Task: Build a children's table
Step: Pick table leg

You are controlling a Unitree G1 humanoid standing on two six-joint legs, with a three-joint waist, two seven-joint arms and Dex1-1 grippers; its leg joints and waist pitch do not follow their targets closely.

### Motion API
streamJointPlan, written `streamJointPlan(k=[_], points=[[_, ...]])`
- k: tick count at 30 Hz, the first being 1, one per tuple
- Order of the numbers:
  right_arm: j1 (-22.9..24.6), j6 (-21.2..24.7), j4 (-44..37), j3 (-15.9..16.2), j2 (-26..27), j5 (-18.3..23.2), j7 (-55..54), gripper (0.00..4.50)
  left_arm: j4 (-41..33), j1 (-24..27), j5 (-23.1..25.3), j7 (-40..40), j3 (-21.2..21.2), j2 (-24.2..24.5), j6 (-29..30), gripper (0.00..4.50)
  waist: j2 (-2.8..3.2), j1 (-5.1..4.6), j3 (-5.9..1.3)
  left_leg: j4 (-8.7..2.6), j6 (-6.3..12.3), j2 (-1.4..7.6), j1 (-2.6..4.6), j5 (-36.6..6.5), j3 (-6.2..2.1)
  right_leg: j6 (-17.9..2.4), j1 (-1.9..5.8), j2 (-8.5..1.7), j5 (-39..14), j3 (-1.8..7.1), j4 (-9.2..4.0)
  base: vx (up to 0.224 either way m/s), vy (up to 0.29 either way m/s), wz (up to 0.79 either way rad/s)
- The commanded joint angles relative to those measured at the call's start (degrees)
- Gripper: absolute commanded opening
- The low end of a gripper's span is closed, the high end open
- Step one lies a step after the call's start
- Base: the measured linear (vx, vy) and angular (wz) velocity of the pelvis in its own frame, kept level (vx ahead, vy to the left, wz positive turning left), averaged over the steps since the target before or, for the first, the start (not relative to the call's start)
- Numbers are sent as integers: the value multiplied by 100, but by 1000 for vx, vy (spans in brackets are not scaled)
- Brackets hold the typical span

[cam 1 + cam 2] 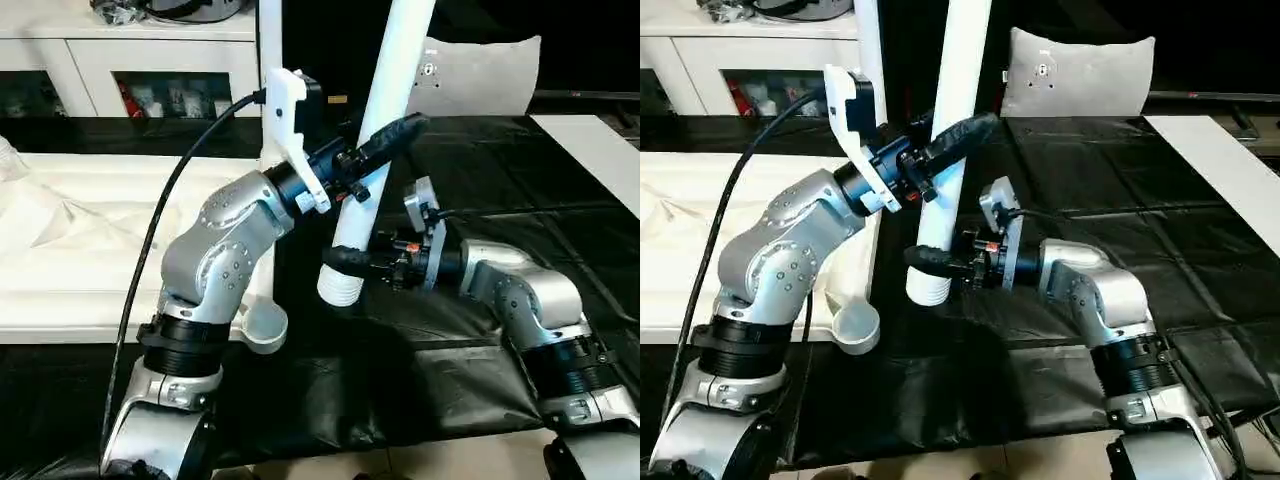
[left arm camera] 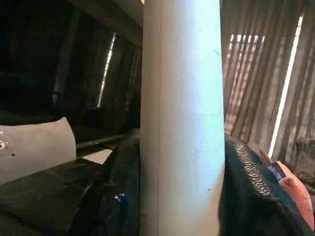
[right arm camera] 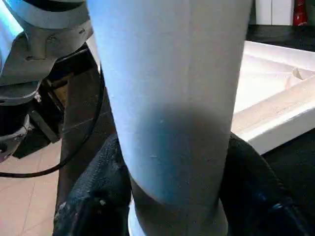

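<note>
White tube leg (image 1: 385, 110), no writing, gripped by left fingers (image 2: 118, 196) and right fingers (image 3: 98, 196).

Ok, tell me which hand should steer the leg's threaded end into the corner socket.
Probably the right hand: it grips the leg just above its threaded end, near the socket. The left hand holds higher up.

Counts: 1 white tube leg (image 1: 385, 110), tilted, off the tabletop. 1 white tabletop (image 1: 90, 260), with 1 round corner socket (image 1: 262, 325) visible at its near corner. 2 grippers on the leg: left gripper (image 1: 385, 140) higher up, right gripper (image 1: 345, 262) near the threaded lower end. 1 black mat (image 1: 500, 190). 1 white cabinet (image 1: 100, 60). 1 grey cushion (image 1: 480, 75) at the back.
</note>
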Motion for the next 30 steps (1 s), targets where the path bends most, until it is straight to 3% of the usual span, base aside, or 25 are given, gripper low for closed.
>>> streamJointPlan(k=[1,8,15,22,30], points=[[-155,-124,97,10,-9,-84,-44,236,-192,-19,-45,-37,-78,-67,-3,174,-39,-2,-419,-356,267,129,-9,-269,57,-1105,423,-356,-871,218,-358,0,0,0],[-175,-68,142,-12,4,-111,-106,290,-168,-10,-28,-55,-86,-67,-6,174,-33,-2,-423,-351,261,128,-1,-280,59,-1128,423,-355,-847,218,-358,0,0,0],[-156,-60,119,-14,4,-78,-14,295,-169,-8,-26,-69,-100,-64,0,174,-35,-5,-423,-352,270,127,-5,-272,59,-1135,426,-353,-808,218,-353,0,0,0],[-152,-30,118,4,20,-41,87,227,-197,11,-64,-98,-114,-75,27,174,-46,-4,-420,-351,288,130,-5,-285,61,-1135,424,-357,-854,218,-356,0,0,0],[-136,-61,134,24,36,-91,96,196,-256,41,-157,-104,-103,-103,94,174,-45,-2,-422,-347,285,128,-3,-274,62,-1129,422,-356,-872,219,-352,0,0,0]])
